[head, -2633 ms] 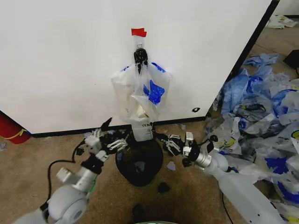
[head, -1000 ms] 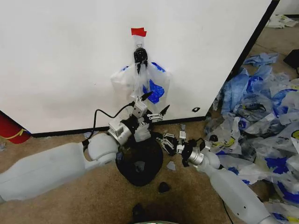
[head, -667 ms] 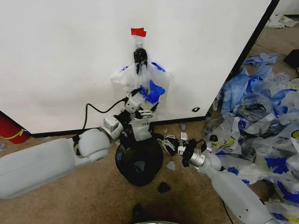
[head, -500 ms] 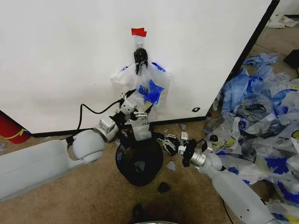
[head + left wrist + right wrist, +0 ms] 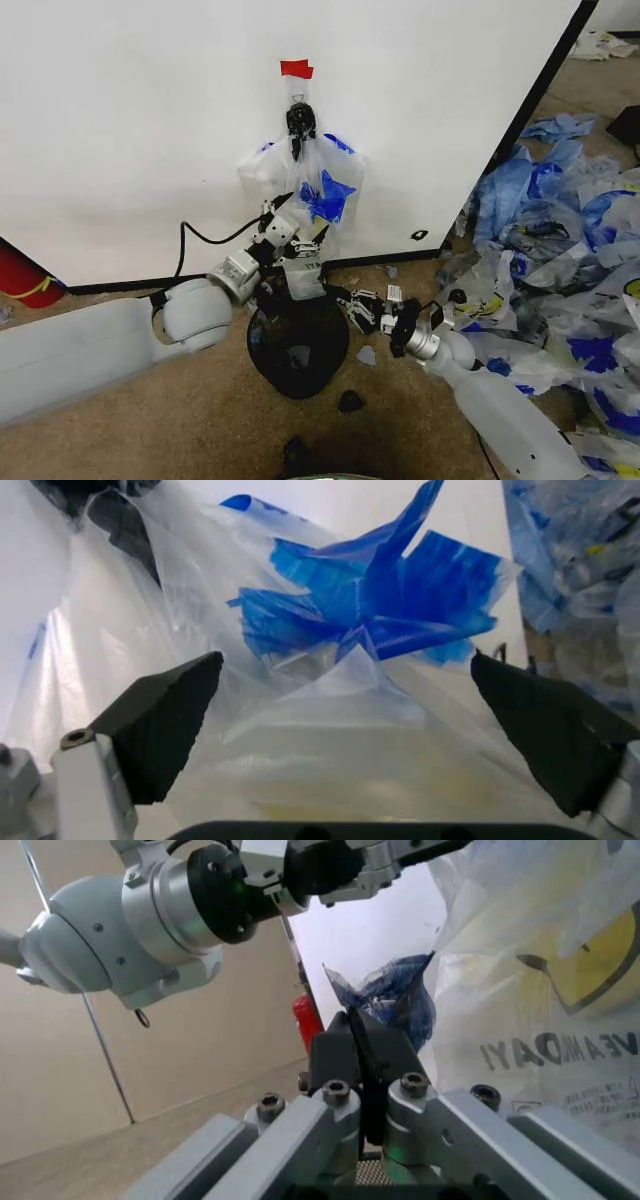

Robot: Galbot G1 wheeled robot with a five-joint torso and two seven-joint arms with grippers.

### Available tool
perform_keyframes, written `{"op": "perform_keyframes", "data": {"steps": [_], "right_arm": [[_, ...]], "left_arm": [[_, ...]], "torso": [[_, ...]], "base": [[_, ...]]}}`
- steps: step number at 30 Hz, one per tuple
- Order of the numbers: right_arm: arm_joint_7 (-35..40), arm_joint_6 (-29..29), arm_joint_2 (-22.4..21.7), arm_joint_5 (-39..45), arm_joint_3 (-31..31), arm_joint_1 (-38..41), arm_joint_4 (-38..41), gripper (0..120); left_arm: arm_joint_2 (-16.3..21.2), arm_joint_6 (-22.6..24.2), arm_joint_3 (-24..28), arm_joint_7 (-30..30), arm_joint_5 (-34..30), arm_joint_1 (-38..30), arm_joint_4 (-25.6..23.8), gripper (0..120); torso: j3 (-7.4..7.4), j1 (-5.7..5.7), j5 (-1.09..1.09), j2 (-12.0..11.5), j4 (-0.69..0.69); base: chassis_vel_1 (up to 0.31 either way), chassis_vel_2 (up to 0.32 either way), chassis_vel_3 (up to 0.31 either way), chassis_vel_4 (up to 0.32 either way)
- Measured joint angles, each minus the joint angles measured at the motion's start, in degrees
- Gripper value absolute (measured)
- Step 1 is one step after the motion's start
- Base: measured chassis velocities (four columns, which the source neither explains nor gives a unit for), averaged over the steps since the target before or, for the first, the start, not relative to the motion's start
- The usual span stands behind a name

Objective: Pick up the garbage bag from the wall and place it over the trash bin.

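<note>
- Nearest, on the tan carpet (image 5: 150, 420), a few small black scraps (image 5: 350, 402) lie just in front of the trash bin (image 5: 298, 347), a low round black bin standing on the floor close to the wall.
- To the bin's right, the right gripper (image 5: 362, 306) hovers low beside the rim, its arm reaching in from the lower right; in the right wrist view its two dark fingers (image 5: 345, 1054) are pressed flat together with nothing between them.
- In that same wrist view the garbage bag (image 5: 540, 990) hangs just past the fingertips, showing part of a yellow smiley face and black lettering.
- Above the bin's far rim, the left gripper (image 5: 290, 232) is raised against the lower half of the garbage bag (image 5: 305, 205), its arm stretching in from the lower left.
- From the left wrist view, its two black fingertips (image 5: 165, 720) stand wide apart on either side of the bag's crumpled blue patch (image 5: 380, 607), with the clear plastic between them but not pinched.
- Behind, the bag hangs from a black hook (image 5: 299, 120) on the white wall (image 5: 130, 130), under a strip of red tape (image 5: 297, 68), its bottom edge just above the bin.
- Farther right, a heap of blue-and-clear bags (image 5: 560, 250) covers the floor.
- Far left, a red cylinder (image 5: 25, 277) stands against the wall's base.
</note>
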Motion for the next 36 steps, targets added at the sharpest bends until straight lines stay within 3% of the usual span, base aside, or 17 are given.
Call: {"op": "perform_keyframes", "data": {"steps": [16, 26, 36], "right_arm": [[0.5, 0.2, 0.5, -0.2, -0.7, 0.8, -1.0, 0], [0.6, 0.8, 0.9, -0.6, -0.7, 0.4, -1.5, 0], [1.3, 0.8, 0.5, -0.6, -1.2, 0.4, -1.1, 0]], "left_arm": [[-2.2, 5.3, 5.7, -5.5, 9.3, -5.6, 1.2, 98], [-3.8, 6.2, 6.7, -5.2, 15.6, -7.9, 3.8, 97], [-3.4, 6.1, 9.1, -4.4, 16.7, -8.4, 3.7, 97]], "torso": [[0.0, 0.0, 0.0, 0.0, 0.0], [0.0, 0.0, 0.0, 0.0, 0.0], [0.0, 0.0, -0.01, 0.0, -0.01]], "base": [[0.0, 0.0, 0.0, 0.0], [0.0, 0.0, 0.0, 0.0], [0.0, 0.0, 0.0, 0.0]]}}
